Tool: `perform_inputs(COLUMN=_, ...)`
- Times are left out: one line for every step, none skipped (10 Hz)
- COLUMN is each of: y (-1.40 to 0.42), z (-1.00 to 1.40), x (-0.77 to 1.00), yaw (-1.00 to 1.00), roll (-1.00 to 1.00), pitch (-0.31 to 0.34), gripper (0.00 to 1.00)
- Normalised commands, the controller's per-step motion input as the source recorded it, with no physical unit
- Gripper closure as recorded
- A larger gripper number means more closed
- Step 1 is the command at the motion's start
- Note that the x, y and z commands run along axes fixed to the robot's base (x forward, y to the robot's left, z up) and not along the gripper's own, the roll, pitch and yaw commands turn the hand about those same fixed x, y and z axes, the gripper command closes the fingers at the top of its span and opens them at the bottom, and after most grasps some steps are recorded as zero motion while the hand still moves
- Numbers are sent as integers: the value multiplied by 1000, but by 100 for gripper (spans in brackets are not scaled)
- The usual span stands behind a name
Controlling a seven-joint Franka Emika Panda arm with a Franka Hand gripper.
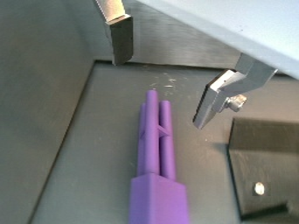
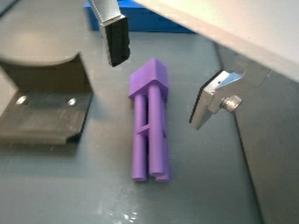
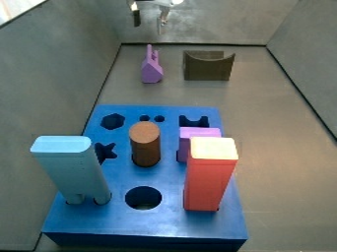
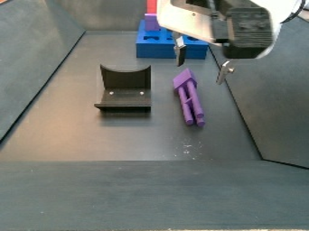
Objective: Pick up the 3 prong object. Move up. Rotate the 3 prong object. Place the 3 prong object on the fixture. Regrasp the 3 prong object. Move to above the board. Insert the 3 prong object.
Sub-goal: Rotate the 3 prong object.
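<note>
i count one 3 prong object [image 2: 149, 122], one fixture [image 4: 123, 88] and one board [image 3: 145, 167]. on the board stand four pieces: a pale blue block [image 3: 69, 167], a brown cylinder [image 3: 145, 145], a red block [image 3: 211, 172] and a short lilac block [image 3: 199, 132]. the purple peg lies flat on the grey floor [image 4: 121, 135] just beside the fixture, ridged along its length, blocky at one end. my claw [image 2: 158, 74] hovers above it, fingers apart, gripping nothing
</note>
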Motion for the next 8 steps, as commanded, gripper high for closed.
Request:
perform_inputs(y=4, z=-38, x=34, yaw=1000, roll=3, pitch=-7, gripper=0)
perform_inputs(y=4, z=-38, x=34, yaw=1000, roll=3, pitch=-8, gripper=0)
perform_inputs(y=3, z=-38, x=34, yaw=1000, roll=3, pitch=-9, gripper=0)
perform_inputs(y=3, z=-38, x=34, yaw=1000, roll=4, pitch=-11, gripper=0)
perform_inputs(y=3, z=-38, x=34, yaw=1000, roll=5, pitch=-13, gripper=0)
perform_inputs(y=3, z=-38, x=34, yaw=1000, roll=6, pitch=-15, gripper=0)
perform_inputs(y=3, z=-38, x=34, yaw=934, roll=8, pitch=-21, gripper=0)
perform_inputs(y=3, z=-38, x=34, yaw=701, roll=8, pitch=-21, gripper=0)
